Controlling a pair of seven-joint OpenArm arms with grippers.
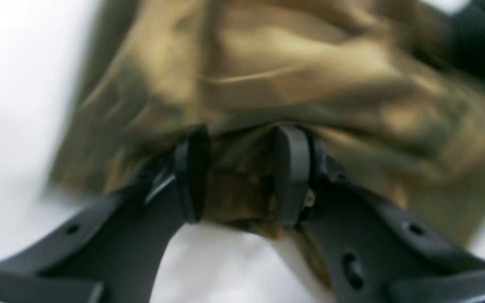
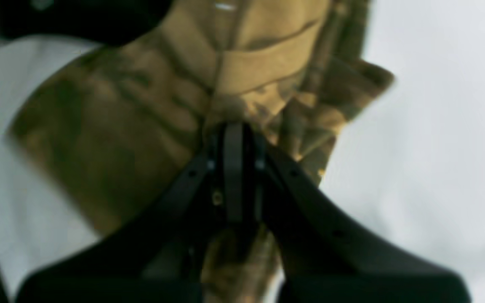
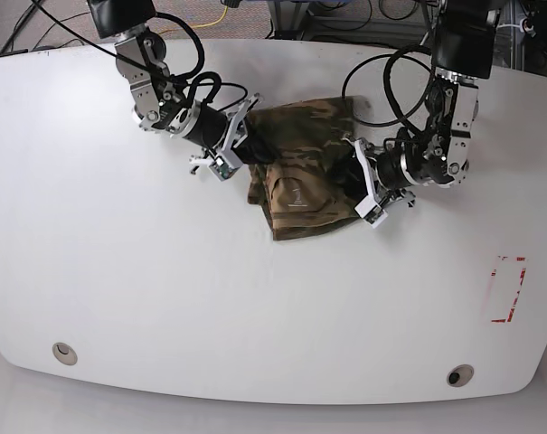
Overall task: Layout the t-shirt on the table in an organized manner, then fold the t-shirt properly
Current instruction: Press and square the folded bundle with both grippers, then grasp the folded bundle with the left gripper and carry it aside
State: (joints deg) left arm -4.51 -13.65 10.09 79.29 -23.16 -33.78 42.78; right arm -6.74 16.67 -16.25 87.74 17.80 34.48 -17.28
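Your left gripper (image 1: 238,176) has nothing pinched between its half-spread pads at the t-shirt, and your right gripper (image 2: 236,172) is clamped nearly flat on a thin edge of the same cloth, so only the right hold looks firm enough to pull against. Just past the fingertips the shirt is a crumpled heap between the two grippers in the middle of the table (image 3: 165,289), with folds doubled over one another. Close the left gripper on the cloth, then draw the grippers apart slowly and level, keep the cloth low over the bare white surface beyond, and stop if either pinch seems to slip.
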